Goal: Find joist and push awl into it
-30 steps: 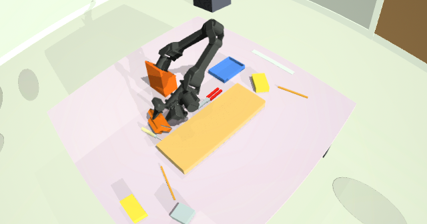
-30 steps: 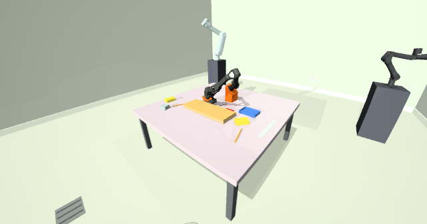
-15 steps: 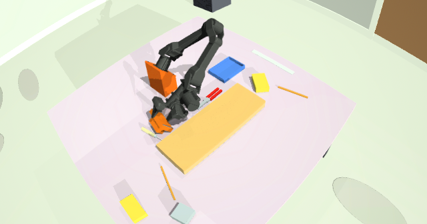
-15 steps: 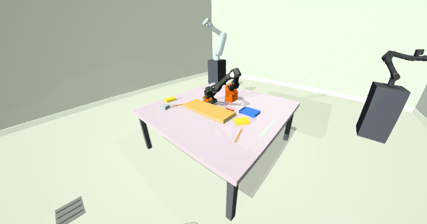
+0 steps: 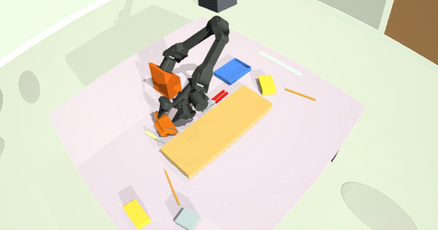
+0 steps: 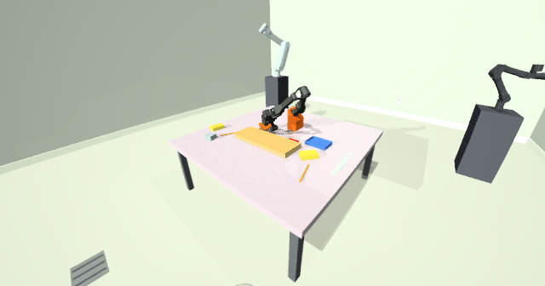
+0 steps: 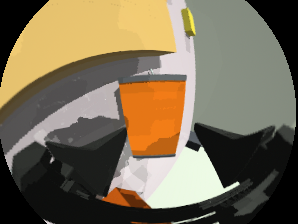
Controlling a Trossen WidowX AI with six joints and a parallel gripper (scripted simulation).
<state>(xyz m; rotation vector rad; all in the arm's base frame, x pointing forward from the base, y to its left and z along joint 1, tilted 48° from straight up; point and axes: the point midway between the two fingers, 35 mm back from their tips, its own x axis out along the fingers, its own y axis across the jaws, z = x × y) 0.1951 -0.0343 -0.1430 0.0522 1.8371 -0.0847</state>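
The orange stud finder [image 5: 165,126] [image 6: 266,127] [image 7: 153,117] sits on the table just off the near-left corner of the tan floor panel [image 5: 219,127] [image 6: 268,142] [image 7: 87,30]. My gripper [image 5: 166,120] [image 6: 267,123] [image 7: 161,128] is low over it and open, with a finger on each side of the stud finder and not clamping it. The awl [image 5: 154,136], with a pale yellow handle, lies on the table just left of the stud finder. The blue tray [image 5: 233,70] [image 6: 318,143] stands empty beyond the panel's far end.
Red-handled pliers [image 5: 219,96] lie by the panel's far edge. The arm's orange base [image 5: 165,81] stands behind. Yellow blocks [image 5: 267,85] [image 5: 137,214], two pencils [image 5: 300,94] [image 5: 172,187], a pale block [image 5: 187,218] and a white ruler [image 5: 280,63] lie around the table.
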